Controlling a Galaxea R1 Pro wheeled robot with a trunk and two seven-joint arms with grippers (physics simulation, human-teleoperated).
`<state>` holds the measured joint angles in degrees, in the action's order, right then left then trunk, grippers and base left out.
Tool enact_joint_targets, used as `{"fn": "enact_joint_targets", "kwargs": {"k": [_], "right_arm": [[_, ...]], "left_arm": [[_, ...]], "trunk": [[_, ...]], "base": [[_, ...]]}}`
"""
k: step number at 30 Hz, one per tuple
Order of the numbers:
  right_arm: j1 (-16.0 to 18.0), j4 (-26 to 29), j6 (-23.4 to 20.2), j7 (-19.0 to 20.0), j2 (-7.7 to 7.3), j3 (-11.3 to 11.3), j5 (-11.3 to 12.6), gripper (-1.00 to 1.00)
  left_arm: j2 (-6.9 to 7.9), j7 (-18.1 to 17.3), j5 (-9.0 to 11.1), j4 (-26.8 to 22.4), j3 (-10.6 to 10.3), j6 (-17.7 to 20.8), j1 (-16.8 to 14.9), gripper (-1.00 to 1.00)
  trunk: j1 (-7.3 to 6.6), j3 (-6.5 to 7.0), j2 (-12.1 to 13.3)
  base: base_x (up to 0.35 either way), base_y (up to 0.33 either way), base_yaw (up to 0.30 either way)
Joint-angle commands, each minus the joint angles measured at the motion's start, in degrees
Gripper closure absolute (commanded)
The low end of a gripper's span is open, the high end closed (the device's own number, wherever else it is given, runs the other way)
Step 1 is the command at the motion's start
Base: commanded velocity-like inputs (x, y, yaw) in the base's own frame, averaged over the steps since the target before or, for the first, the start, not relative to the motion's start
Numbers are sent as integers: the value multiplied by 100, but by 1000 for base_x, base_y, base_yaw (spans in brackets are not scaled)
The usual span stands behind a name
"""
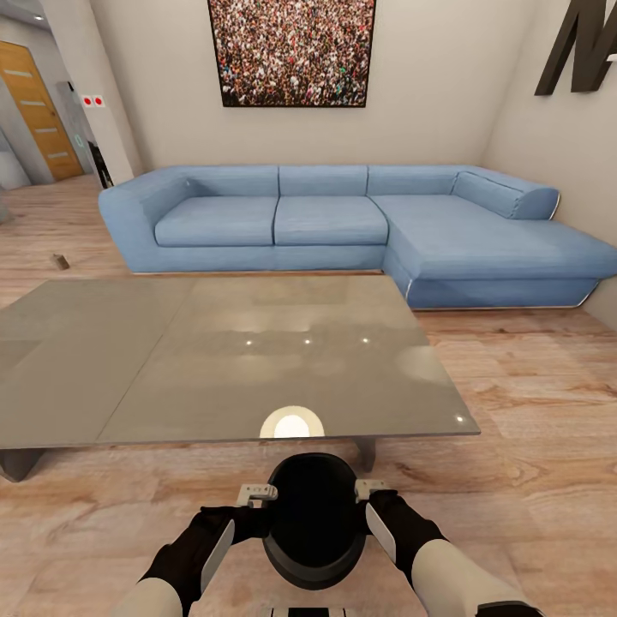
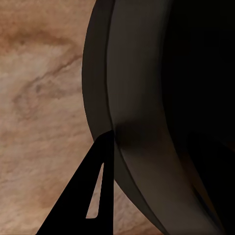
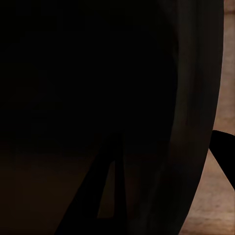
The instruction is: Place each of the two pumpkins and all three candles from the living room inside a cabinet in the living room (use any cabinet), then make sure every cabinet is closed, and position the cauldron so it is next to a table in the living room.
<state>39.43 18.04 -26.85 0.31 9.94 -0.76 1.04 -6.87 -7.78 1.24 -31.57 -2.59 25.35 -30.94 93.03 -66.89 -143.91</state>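
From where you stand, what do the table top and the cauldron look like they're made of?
Table: smooth grey slab, polished stone or glass by the look; ceiling lights reflect in it. Cauldron: matte black, probably cast metal; no glints, thick rim in the left wrist view. Both are renders, so uncertain.

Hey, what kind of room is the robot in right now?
Most likely a living room: a blue corner sofa against the wall, a large framed picture above it, and a low grey table on wooden flooring, with the black cauldron held just before it.

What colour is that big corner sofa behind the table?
Light blue. The sofa shows best in the head view, beyond the grey table.
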Motion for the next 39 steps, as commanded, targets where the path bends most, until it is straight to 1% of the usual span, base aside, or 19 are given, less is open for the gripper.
{"fn": "enact_joint_targets", "kwargs": {"k": [1, 4, 10, 12, 30, 31, 39], "right_arm": [[3, 24, 136, 13, -1, -58, 216, 100], [3, 24, 135, 13, -1, -63, 262, 100], [3, 24, 136, 13, -1, -64, 273, 100], [3, 24, 136, 13, -1, -64, 273, 100], [3, 24, 136, 13, -1, -65, 274, 100], [3, 24, 136, 13, -1, -65, 274, -100], [3, 20, 135, 13, -1, -65, 274, -100]], "left_arm": [[4, -31, 162, 2, -13, 49, 0, 100], [2, -31, 162, 2, -13, 48, 0, 100], [2, -31, 164, 2, -13, 49, -1, 100], [2, -31, 164, 2, -13, 49, 0, 100], [2, -31, 165, 2, -13, 48, 0, 100], [2, -31, 165, 2, -13, 49, 0, 100], [2, -31, 166, 2, -13, 49, 0, 100]], "trunk": [[-2, -4, -2], [-2, -4, -2], [-2, -4, -2], [3, -49, -5], [3, -49, -5], [3, -49, -5], [3, -49, -5]], "base": [[0, 0, 0], [0, 0, 0], [0, 0, 0], [0, 0, 0], [0, 0, 0], [0, 0, 0], [0, 0, 0]]}}
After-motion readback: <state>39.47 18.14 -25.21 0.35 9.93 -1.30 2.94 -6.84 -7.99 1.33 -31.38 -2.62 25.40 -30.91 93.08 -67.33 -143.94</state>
